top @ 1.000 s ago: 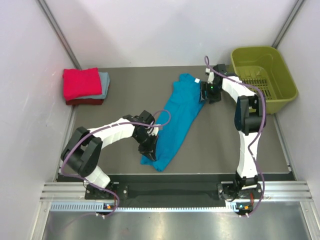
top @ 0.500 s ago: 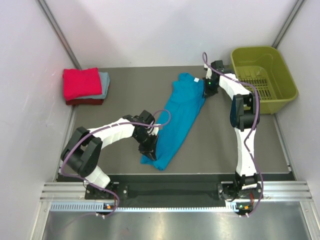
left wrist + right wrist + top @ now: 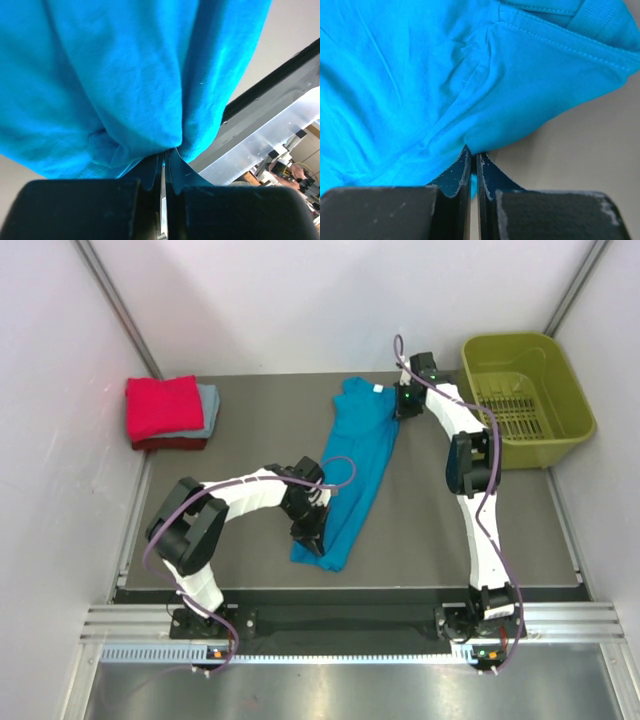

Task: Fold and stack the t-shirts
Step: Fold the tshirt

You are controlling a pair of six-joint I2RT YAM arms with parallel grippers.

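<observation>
Basket (image 3: 505,360) (olive) R of teal tee (image 3: 365,455)

Mid-table: teal shirt (image 3: 352,465), short-sleeved, plain, drawn lengthwise into a narrow diagonal strip. Collar end far, white label showing; hem end near the front edge, slightly left. Pinched at the far shoulder edge and at the near hem, cloth gathered into creases at each pinch. Far left corner: folded red shirt (image 3: 163,406) on top of a folded grey-blue shirt (image 3: 209,410), the latter showing at the right side.

Plain white walls (image 3: 300,300) enclose a grey-brown table (image 3: 430,520), with a metal rail (image 3: 570,625) along its near edge.
</observation>
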